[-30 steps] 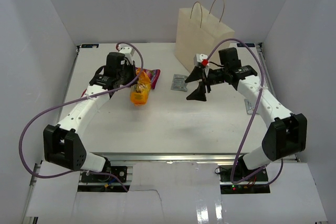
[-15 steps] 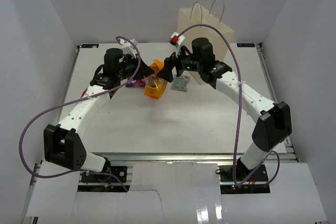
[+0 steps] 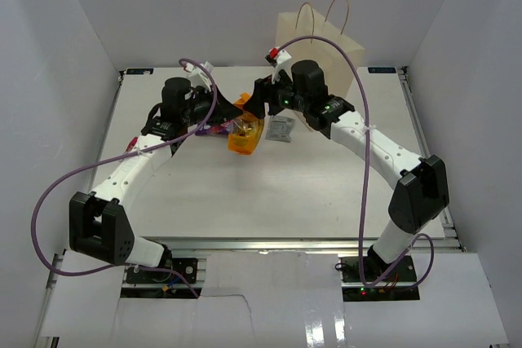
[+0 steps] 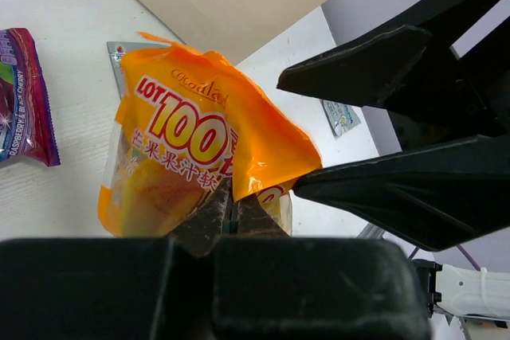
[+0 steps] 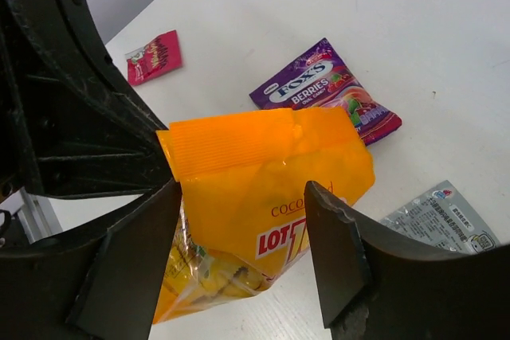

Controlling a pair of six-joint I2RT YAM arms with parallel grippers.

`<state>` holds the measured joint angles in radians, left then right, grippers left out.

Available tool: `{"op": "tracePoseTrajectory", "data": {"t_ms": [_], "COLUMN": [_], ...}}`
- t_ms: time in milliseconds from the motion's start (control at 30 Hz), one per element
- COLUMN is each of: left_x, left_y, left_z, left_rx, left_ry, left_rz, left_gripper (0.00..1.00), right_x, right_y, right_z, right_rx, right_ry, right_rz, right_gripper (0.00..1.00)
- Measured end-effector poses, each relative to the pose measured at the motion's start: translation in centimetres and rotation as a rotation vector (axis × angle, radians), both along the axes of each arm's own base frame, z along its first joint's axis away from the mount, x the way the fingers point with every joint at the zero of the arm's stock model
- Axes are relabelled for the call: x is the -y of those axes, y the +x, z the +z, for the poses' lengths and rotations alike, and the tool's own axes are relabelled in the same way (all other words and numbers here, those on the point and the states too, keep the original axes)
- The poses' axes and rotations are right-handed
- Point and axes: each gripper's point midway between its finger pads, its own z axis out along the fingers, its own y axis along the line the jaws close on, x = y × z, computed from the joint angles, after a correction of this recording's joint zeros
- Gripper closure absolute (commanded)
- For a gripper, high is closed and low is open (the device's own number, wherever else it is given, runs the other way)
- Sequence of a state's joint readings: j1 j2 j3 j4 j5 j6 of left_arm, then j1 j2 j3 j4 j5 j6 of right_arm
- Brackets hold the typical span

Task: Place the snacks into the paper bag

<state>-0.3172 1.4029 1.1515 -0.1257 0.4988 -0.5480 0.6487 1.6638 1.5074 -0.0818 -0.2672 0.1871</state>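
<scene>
Your left gripper (image 4: pixel 231 206) pinches the orange packet (image 4: pixel 195 145) by one edge, held above the table. Your right gripper (image 5: pixel 239 197) is spread, one finger on each side of that packet. The purple packet (image 5: pixel 331 89) lies beyond its fingers; the paper bag (image 3: pixel 314 46) stands ahead of the left gripper

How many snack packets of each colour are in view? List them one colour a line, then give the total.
orange packet: 1
purple packet: 1
red packet: 1
silver sachet: 2
Total: 5 packets in view
</scene>
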Motion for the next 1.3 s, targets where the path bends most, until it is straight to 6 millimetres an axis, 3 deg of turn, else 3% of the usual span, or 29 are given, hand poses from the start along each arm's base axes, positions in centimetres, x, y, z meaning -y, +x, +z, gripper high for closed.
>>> {"op": "tracePoseTrajectory", "data": {"t_ms": [200, 333, 467, 667, 800, 833, 933, 1033, 1300], "left_x": [0.1, 0.2, 0.2, 0.5, 0.7, 0.7, 1.0, 1.5, 1.4], "left_y": [0.0, -0.1, -0.1, -0.2, -0.1, -0.2, -0.5, -0.8, -2.0], "left_z": [0.0, -0.1, -0.1, -0.2, -0.1, 0.0, 0.6, 1.4, 4.9], "left_rx": [-0.006, -0.014, -0.019, -0.029, -0.035, -0.039, -0.034, -0.018, 0.11], "left_ry": [-0.016, -0.022, -0.03, -0.045, -0.06, -0.066, -0.094, -0.12, -0.117], "left_rz": [0.0, 0.001, -0.002, -0.012, -0.021, -0.024, -0.052, -0.086, -0.131], "left_gripper": [1.0, 1.0, 1.0, 1.0, 0.76, 0.64, 0.44, 0.32, 0.22], "right_x": [-0.7, -0.6, -0.7, -1.0, -0.9, -0.9, -0.7, -0.6, 0.8], "right_y": [0.1, 0.4, 0.5, 0.3, 0.2, 0.2, 0.1, 0.0, 0.8], "right_z": [-1.3, -1.5, -1.4, -1.2, -1.2, -1.1, -1.2, -1.2, -0.3], "right_rx": [-0.015, -0.005, 0.011, 0.028, 0.043, 0.045, 0.05, 0.053, 0.069], "right_ry": [-0.023, -0.039, -0.041, -0.042, -0.047, -0.048, -0.051, -0.048, -0.009], "right_rz": [-0.01, -0.035, -0.041, -0.013, 0.018, 0.024, 0.045, 0.07, 0.132], "right_gripper": [0.35, 0.45, 0.73, 0.89, 0.92, 0.92, 0.92, 0.92, 0.92]}}
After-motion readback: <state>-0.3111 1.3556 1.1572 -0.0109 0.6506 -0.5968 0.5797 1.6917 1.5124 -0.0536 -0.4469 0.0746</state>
